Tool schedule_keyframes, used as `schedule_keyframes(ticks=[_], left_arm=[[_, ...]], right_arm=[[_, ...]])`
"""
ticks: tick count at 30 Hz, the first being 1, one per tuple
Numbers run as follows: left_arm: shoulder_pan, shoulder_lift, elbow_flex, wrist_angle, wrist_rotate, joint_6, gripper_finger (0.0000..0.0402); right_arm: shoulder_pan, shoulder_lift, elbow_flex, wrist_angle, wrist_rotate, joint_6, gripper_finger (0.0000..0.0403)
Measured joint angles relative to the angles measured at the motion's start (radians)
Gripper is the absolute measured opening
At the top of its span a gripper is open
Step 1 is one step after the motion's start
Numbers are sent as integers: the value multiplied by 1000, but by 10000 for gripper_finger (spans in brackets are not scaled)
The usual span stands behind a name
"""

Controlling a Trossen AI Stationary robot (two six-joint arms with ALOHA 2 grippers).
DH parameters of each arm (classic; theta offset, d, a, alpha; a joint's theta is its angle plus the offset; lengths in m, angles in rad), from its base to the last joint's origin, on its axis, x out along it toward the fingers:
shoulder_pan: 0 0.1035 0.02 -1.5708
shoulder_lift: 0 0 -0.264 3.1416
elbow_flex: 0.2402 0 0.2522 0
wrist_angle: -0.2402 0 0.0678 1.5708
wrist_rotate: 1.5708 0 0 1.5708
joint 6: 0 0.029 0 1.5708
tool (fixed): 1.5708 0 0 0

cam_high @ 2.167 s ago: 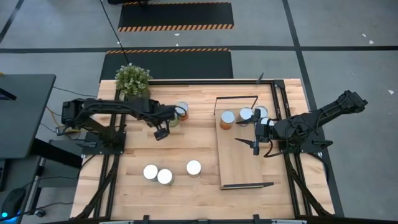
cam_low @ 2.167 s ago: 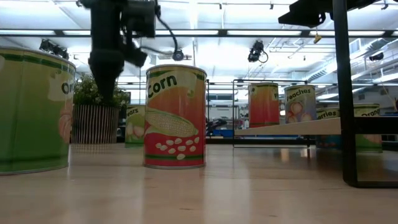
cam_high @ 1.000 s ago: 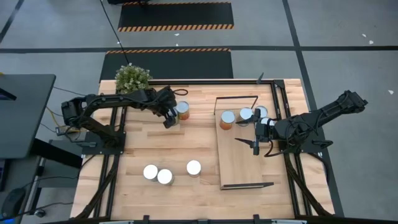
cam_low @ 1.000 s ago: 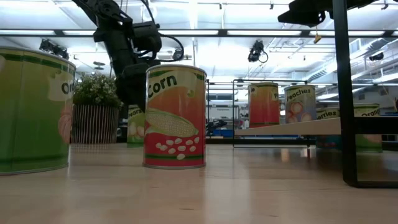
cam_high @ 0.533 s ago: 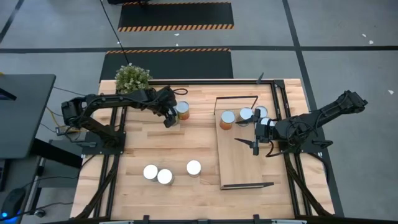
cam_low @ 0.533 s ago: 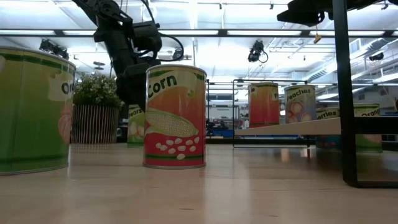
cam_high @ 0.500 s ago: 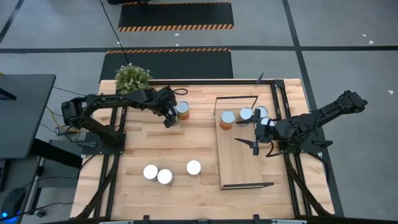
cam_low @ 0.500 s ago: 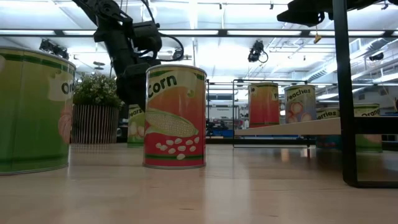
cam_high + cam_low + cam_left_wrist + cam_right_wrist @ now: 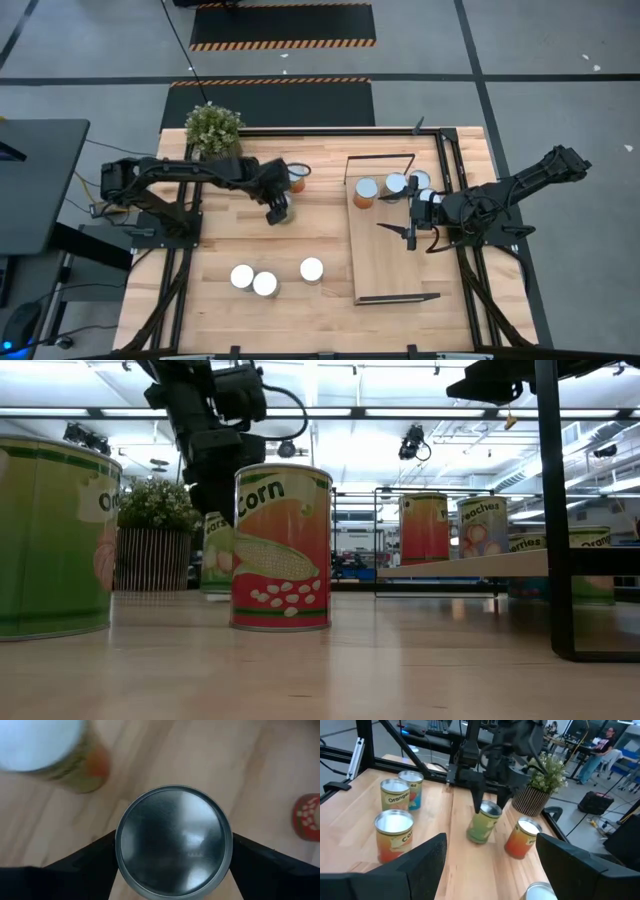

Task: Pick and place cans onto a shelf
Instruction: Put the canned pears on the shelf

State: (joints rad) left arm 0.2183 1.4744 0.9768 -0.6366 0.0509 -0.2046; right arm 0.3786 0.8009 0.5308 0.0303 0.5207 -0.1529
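Observation:
My left gripper [image 9: 279,209] is shut on a green-labelled can [image 9: 482,824] on the table's far left part, a little nearer than an orange can [image 9: 297,178] that stands on its base. The shelf [image 9: 385,255] lies at the right with four cans [image 9: 366,192] at its far end. My right gripper [image 9: 403,228] hangs open over the shelf with nothing between its fingers. Three more cans [image 9: 265,284] stand near the table's front, among them the corn can [image 9: 282,547]. My left gripper pinches the green can between its two fingers [image 9: 100,857], which sit on opposite sides of the wall just under the top rim [image 9: 120,851]. They come from above, slanting down. The can hangs tilted below them; whether its base [image 9: 478,839] touches the table, I cannot tell.
A potted plant [image 9: 213,128] stands at the table's far left corner, close behind the left arm. Bare tabletop [image 9: 320,225] lies between the held can and the shelf. The shelf's near half is bare board, with a thin black frame [image 9: 380,157] at its far end.
My left gripper has swung from beside the orange can toward the table's near edge, carrying the green can with it. That can now stands apart from the orange one and tilts; the orange can has stayed where it was.

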Motion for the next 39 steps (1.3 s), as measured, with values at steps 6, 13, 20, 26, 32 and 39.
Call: schedule_keyframes(ticks=[6, 13, 20, 26, 32, 39], left_arm=[[-91, 38, 0, 84, -2, -75, 327], [-144, 119, 88, 80, 14, -88, 327], [-150, 230, 271, -11, 14, 17, 327], [-156, 326, 423, -79, 18, 103, 327], [-183, 345, 507, -88, 16, 144, 327], [-210, 366, 511, 15, 8, 131, 327]], right_arm=[[0, 39, 0, 8, -14, 23, 313], [-19, 126, 24, 77, -17, -25, 313], [-20, 140, 32, 70, -16, -31, 313], [-14, 115, 33, 27, 27, 0, 313], [-5, 98, 33, -31, 36, 26, 313], [5, 94, 33, -34, 38, 31, 313]])
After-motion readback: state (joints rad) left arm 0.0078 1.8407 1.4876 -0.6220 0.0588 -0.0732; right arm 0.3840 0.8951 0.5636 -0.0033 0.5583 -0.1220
